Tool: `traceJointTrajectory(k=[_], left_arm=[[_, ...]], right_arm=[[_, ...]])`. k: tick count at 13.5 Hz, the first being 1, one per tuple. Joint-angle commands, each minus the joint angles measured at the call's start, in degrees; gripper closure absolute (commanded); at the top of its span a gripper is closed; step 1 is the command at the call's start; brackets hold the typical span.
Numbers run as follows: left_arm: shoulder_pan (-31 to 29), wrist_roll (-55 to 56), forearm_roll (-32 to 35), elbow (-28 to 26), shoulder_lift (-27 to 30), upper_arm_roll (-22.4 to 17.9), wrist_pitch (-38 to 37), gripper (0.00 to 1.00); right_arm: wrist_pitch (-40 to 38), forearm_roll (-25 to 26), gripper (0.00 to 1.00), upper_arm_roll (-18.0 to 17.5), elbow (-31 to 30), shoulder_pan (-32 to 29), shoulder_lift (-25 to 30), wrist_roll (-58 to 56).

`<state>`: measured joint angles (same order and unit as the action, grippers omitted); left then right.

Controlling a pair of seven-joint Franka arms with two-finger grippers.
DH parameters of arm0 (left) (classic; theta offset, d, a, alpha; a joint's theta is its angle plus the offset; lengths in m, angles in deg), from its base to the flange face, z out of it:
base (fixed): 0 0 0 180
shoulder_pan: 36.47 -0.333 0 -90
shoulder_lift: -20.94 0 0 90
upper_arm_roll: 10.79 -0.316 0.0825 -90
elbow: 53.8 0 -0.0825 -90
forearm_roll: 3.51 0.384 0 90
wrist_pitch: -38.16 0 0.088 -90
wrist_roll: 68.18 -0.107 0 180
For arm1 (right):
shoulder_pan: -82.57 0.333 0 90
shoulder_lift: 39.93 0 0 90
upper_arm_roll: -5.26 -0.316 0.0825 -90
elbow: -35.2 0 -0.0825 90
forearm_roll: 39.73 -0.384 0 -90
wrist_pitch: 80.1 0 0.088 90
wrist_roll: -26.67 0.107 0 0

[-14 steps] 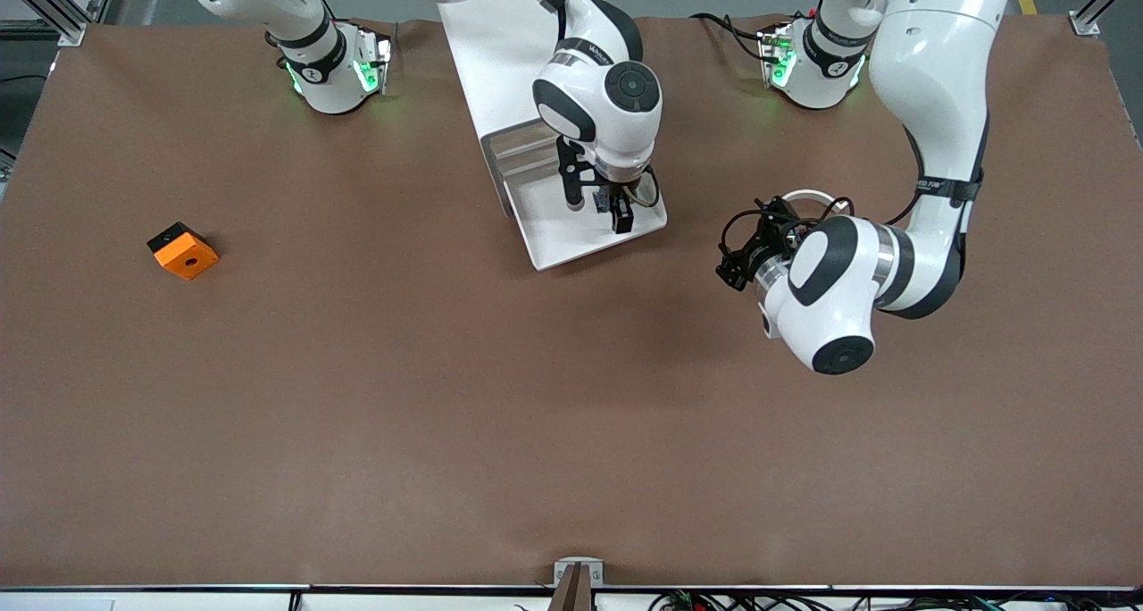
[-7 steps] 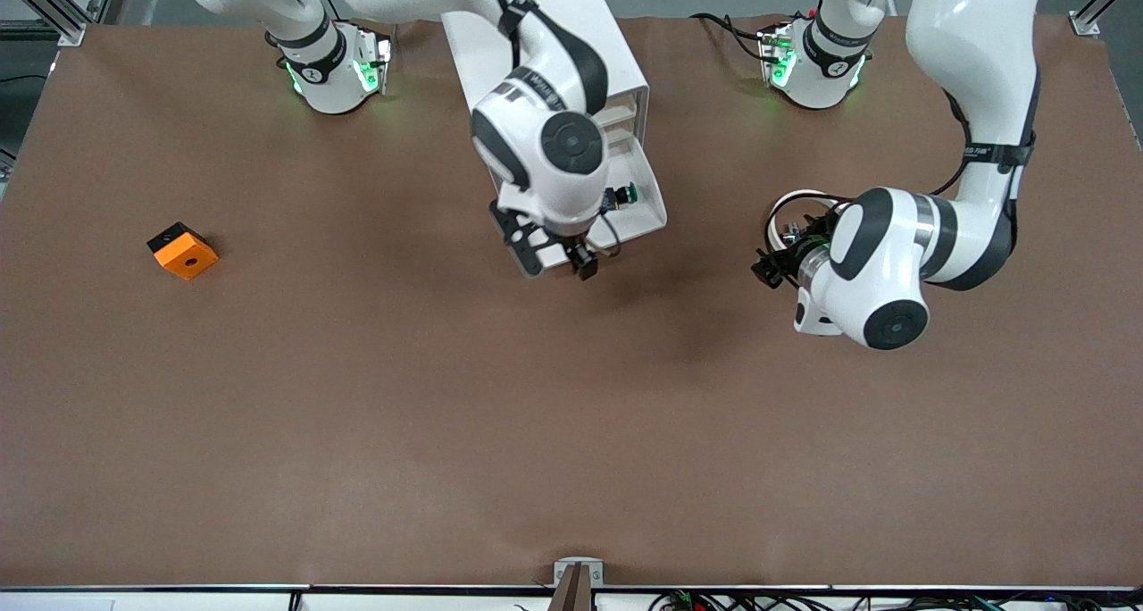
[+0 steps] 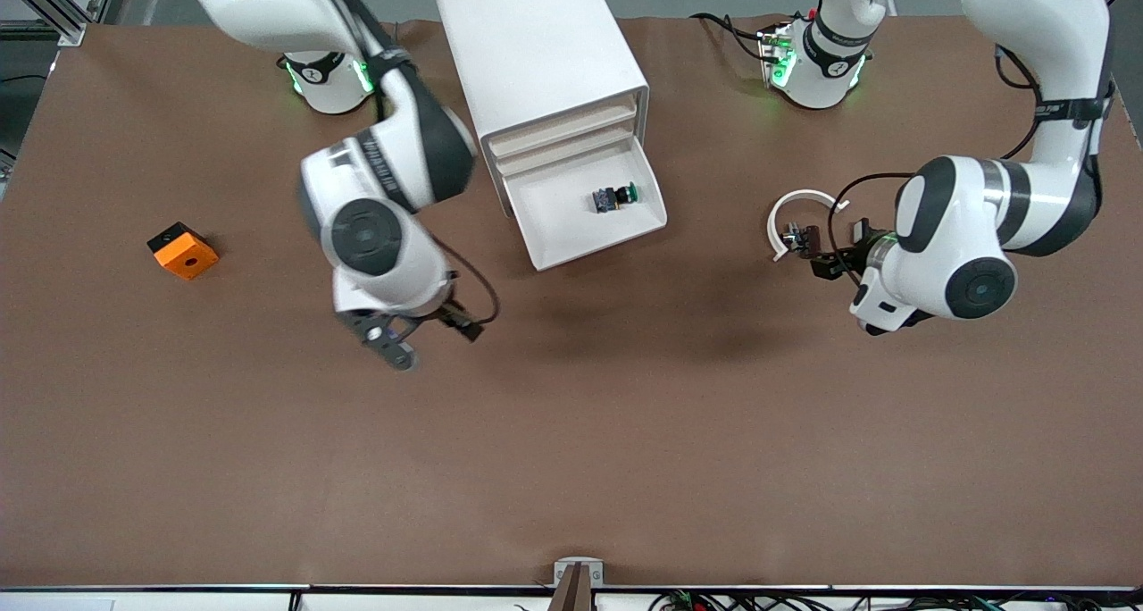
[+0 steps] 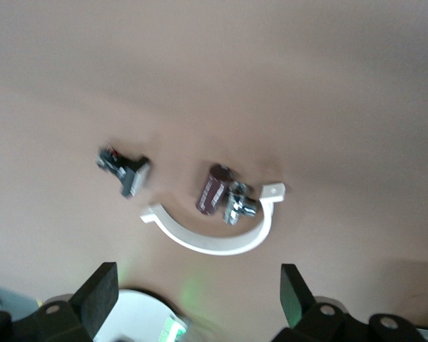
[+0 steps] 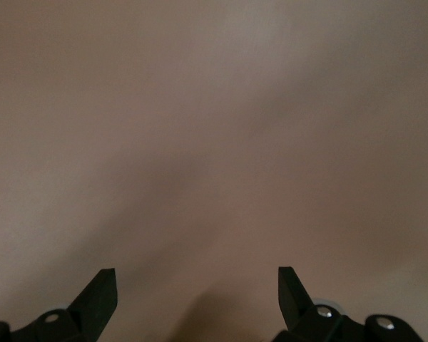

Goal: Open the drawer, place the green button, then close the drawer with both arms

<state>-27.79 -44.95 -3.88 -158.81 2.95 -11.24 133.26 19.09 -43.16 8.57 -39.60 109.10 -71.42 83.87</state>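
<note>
The white cabinet [image 3: 536, 48] stands between the arms' bases, and its lowest drawer [image 3: 558, 216] is pulled out. The button [image 3: 614, 197], green cap on a dark body, lies on its side in that drawer, with nothing touching it. My right gripper [image 3: 427, 336] [image 5: 197, 299] hangs open and empty over bare table, between the drawer and the orange block. My left gripper [image 3: 835, 251] [image 4: 197, 299] is open and empty too, well above the table beside the white curved band.
An orange block with a hole [image 3: 183, 250] sits toward the right arm's end. A white curved band [image 3: 793, 220] [image 4: 214, 242] with small dark clips [image 4: 125, 171] lies toward the left arm's end, by the left gripper. The brown table mat [image 3: 625, 432] is bare nearer the camera.
The right gripper has let go of the button in the drawer and swung out over bare table. The left arm has drawn back toward its own end, past the curved band.
</note>
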Motion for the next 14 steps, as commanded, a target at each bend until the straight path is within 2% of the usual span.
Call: traceJointTrajectory(k=[1,4,6,10,12,14], left_arm=[[0.11,-5.90,2.56,-4.32,4.63,0.28,5.43,0.00],[0.11,-10.21,3.88,-8.27,8.75,0.28,11.93,0.00],[-1.81,-12.58,4.23,-9.95,10.25,0.36,14.40,0.00],[-5.15,-13.73,4.15,-9.87,12.36,0.36,14.06,0.00],[-5.60,-15.66,3.71,-9.34,13.33,0.19,13.88,0.00],[-5.78,-20.48,3.79,-7.59,14.21,-0.16,12.22,0.00]], right_arm=[[-3.38,0.35,0.00,-1.37,-0.61,-6.55,2.48,-14.09],[-3.83,0.35,0.00,-1.37,-0.61,-12.80,3.62,-28.77],[-6.98,0.44,0.00,-1.37,-0.61,-16.92,4.85,-38.17],[-12.60,0.87,0.00,-1.02,-0.44,-24.40,8.98,-56.80],[-16.20,0.87,0.00,-1.19,-0.53,-28.00,11.87,-61.50],[-20.07,1.75,0.00,-0.85,-0.79,-28.63,14.69,-61.77]])
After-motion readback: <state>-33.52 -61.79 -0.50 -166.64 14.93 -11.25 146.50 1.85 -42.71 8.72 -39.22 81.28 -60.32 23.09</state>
